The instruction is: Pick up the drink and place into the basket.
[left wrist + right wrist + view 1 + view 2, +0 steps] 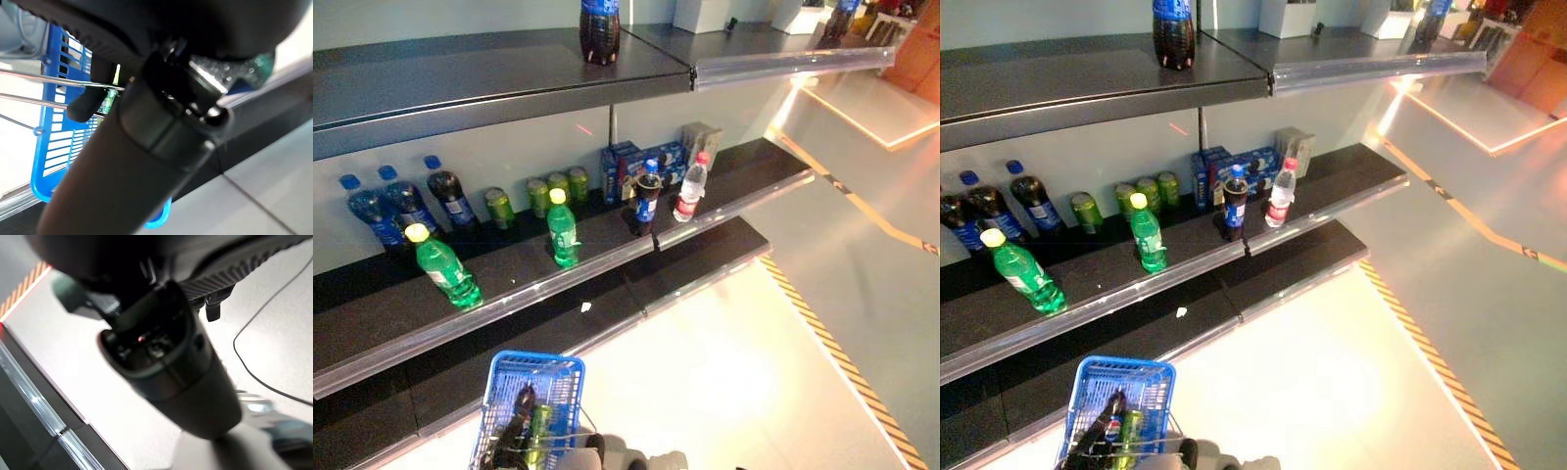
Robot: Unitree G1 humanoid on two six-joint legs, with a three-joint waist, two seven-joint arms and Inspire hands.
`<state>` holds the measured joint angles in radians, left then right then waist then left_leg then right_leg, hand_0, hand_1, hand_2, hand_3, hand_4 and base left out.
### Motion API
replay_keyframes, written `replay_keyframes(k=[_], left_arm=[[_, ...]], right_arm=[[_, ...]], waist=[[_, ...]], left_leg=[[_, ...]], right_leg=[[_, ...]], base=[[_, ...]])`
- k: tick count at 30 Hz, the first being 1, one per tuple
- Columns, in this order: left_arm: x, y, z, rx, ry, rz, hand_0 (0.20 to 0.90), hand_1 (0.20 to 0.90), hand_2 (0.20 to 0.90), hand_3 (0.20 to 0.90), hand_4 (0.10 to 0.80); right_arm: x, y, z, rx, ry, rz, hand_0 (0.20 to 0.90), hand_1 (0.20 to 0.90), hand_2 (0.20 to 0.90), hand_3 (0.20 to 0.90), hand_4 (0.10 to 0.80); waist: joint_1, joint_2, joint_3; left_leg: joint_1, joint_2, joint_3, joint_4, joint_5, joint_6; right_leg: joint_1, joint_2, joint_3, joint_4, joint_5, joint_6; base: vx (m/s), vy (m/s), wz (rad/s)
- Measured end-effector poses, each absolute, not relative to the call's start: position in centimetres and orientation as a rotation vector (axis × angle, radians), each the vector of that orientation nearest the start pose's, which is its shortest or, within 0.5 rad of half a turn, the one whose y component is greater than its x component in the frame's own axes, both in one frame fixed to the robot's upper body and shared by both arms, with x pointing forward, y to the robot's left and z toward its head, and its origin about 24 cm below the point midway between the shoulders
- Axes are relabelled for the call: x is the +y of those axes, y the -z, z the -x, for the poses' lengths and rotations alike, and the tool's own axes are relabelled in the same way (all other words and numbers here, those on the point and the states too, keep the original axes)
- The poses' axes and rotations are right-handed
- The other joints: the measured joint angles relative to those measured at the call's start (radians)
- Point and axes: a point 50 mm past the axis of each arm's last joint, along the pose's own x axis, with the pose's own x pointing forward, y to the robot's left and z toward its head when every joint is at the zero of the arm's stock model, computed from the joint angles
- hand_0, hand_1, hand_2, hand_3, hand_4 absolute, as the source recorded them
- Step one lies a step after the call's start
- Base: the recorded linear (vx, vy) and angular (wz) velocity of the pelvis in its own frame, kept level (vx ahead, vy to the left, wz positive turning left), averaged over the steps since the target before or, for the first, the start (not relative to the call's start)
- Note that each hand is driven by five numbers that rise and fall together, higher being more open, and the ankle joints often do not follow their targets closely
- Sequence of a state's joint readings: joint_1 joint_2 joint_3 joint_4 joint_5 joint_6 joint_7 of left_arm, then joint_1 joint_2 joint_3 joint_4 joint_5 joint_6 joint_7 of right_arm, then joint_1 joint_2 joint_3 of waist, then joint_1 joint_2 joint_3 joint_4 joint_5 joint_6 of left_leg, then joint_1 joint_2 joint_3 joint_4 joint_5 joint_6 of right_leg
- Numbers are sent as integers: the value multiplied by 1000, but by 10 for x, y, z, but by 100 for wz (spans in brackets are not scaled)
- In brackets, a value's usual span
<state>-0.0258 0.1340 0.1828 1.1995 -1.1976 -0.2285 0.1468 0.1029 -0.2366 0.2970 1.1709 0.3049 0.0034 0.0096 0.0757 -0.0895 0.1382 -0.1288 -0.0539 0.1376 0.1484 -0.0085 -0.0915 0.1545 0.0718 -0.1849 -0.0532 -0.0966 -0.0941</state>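
Note:
The blue basket (533, 360) hangs low in front of the shelves, near the bottom edge of both eye views. Inside it lie a dark cola bottle (521, 406) and a green can (540, 423). In the left wrist view my left hand (83, 105) has its fingers curled round the basket's wire handle (49, 81), with the blue wall (54, 147) just beyond. My right hand (161, 347) shows only in its own wrist view, over bare floor, fingers relaxed and empty.
The middle shelf (509, 294) carries two green bottles (562, 230), a cola bottle (647, 199), a water bottle (690, 188), green cans (553, 191) and blue boxes (622, 166). More cola bottles (406, 201) stand at the back left. Two cola bottles stand on the top shelf.

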Motion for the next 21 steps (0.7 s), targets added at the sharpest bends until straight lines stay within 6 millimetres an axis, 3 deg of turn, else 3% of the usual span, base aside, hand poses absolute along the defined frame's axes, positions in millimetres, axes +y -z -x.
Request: replay_keyframes(k=[1, 2, 3, 4, 5, 6, 7, 8, 9, 11, 13, 14, 15, 18, 19, 20, 21], left_arm=[[237, 155, -104, 755, -1113, 894, 300, 300, 300, 200, 100], [236, 156, -103, 756, -1113, 897, 300, 300, 300, 200, 100], [238, 156, -99, 750, -1156, 919, 300, 300, 300, 200, 100], [243, 157, -91, 747, -1208, 933, 300, 300, 300, 200, 100], [245, 158, -83, 751, -1243, 938, 300, 300, 300, 200, 100], [249, 159, -74, 751, -1289, 945, 300, 300, 300, 200, 100], [253, 159, -70, 755, -1298, 933, 300, 300, 300, 200, 100], [259, 158, -68, 751, -1310, 916, 300, 300, 300, 200, 100], [264, 156, -67, 744, -1314, 905, 300, 300, 300, 200, 100], [273, 154, -67, 733, -1312, 885, 300, 300, 300, 200, 100], [272, 154, -63, 750, -1308, 865, 300, 300, 300, 200, 100], [271, 155, -64, 760, -1295, 853, 300, 300, 300, 200, 100], [267, 155, -68, 766, -1275, 854, 300, 300, 300, 200, 100], [261, 155, -78, 768, -1235, 859, 300, 300, 300, 200, 100], [259, 156, -77, 771, -1242, 872, 300, 300, 300, 200, 100], [258, 156, -79, 772, -1231, 869, 300, 300, 300, 200, 100], [257, 156, -80, 778, -1220, 864, 300, 300, 300, 200, 100]], right_arm=[[-217, 169, -54, 1305, 70, 96, 900, 900, 900, 900, 800], [-217, 170, -53, 1312, 71, 97, 900, 900, 900, 900, 800], [-215, 170, -54, 1319, 61, 104, 900, 900, 900, 900, 800], [-212, 171, -55, 1322, 52, 107, 900, 900, 900, 900, 800], [-211, 171, -56, 1321, 46, 111, 900, 900, 900, 900, 800], [-209, 171, -58, 1313, 39, 111, 900, 900, 900, 900, 800], [-207, 171, -63, 1302, 32, 110, 900, 900, 900, 900, 800], [-204, 171, -67, 1297, 19, 111, 900, 900, 900, 900, 800], [-204, 171, -70, 1288, 9, 120, 900, 900, 900, 900, 800], [-201, 170, -76, 1265, 2, 117, 900, 900, 900, 900, 800], [-200, 170, -78, 1252, 4, 110, 900, 900, 900, 900, 800], [-201, 169, -79, 1247, 12, 109, 900, 900, 900, 900, 800], [-205, 168, -82, 1230, 40, 104, 900, 900, 900, 900, 800], [-208, 166, -87, 1200, 81, 83, 900, 900, 900, 900, 800], [-208, 165, -92, 1177, 86, 78, 900, 900, 900, 900, 800], [-206, 164, -94, 1164, 84, 76, 900, 900, 900, 900, 800], [-205, 164, -98, 1156, 79, 76, 900, 900, 900, 900, 800]], waist=[[4, 6, 13], [8, 11, 16], [36, 9, 13], [51, 4, 14], [60, -3, 12], [60, -14, 7], [64, -24, 8], [72, -34, 11], [90, -38, 8], [103, -74, 8], [92, -73, 6], [84, -64, 3], [81, -40, 9], [48, 21, 14], [27, 39, 15], [26, 44, 14], [23, 53, 13]], left_leg=[[-1, 2, 54, 28, -22, -3], [-1, 5, 74, 35, -32, 17], [18, 2, 90, 35, -47, 65], [45, 0, 86, 19, -52, 85], [93, 2, 99, -17, -32, 153], [118, 1, 101, -25, -39, 169], [134, 7, 101, -18, -52, 163], [147, 12, 105, -7, -67, 153], [149, 18, 119, -2, -88, 162], [159, 2, 123, 15, -109, 163], [183, 1, 83, -11, -105, 162], [179, 5, 49, -19, -99, 159], [175, 11, 3, -34, -79, 154], [142, 45, -131, -58, -52, 132], [126, 53, -161, -53, -37, 113], [122, 57, -193, -61, -39, 110], [111, 59, -221, -66, -37, 94]], right_leg=[[31, -3, -4, -24, -2, -3], [35, -3, -5, -17, -11, -2], [34, -8, 8, 24, -46, 7], [27, -13, 27, 71, -79, 18], [8, -14, 22, 143, -119, 60], [-1, -19, 22, 211, -142, 99], [-7, -23, 24, 276, -159, 129], [-35, -28, 28, 379, -184, 181], [-90, -37, 28, 509, -210, 241], [-180, -56, 55, 737, -223, 340], [-174, -67, 55, 748, -219, 302], [-172, -89, 39, 721, -229, 269], [-178, -136, 28, 647, -244, 244], [-214, -191, 93, 442, -198, 232], [-222, -201, 116, 374, -156, 233], [-239, -244, 149, 315, -106, 235], [-258, -265, 204, 277, -62, 243]], base=[[311, -177, 36], [366, -198, 13], [375, -171, -14], [409, -200, -30], [283, -150, -22], [308, -170, -9], [310, -185, 2], [232, -151, -4], [269, -223, -5], [290, -272, 27], [216, -266, 61], [157, -336, 85], [133, -318, 102], [130, -377, 116], [147, -449, 100], [171, -569, 92], [142, -531, 75]])
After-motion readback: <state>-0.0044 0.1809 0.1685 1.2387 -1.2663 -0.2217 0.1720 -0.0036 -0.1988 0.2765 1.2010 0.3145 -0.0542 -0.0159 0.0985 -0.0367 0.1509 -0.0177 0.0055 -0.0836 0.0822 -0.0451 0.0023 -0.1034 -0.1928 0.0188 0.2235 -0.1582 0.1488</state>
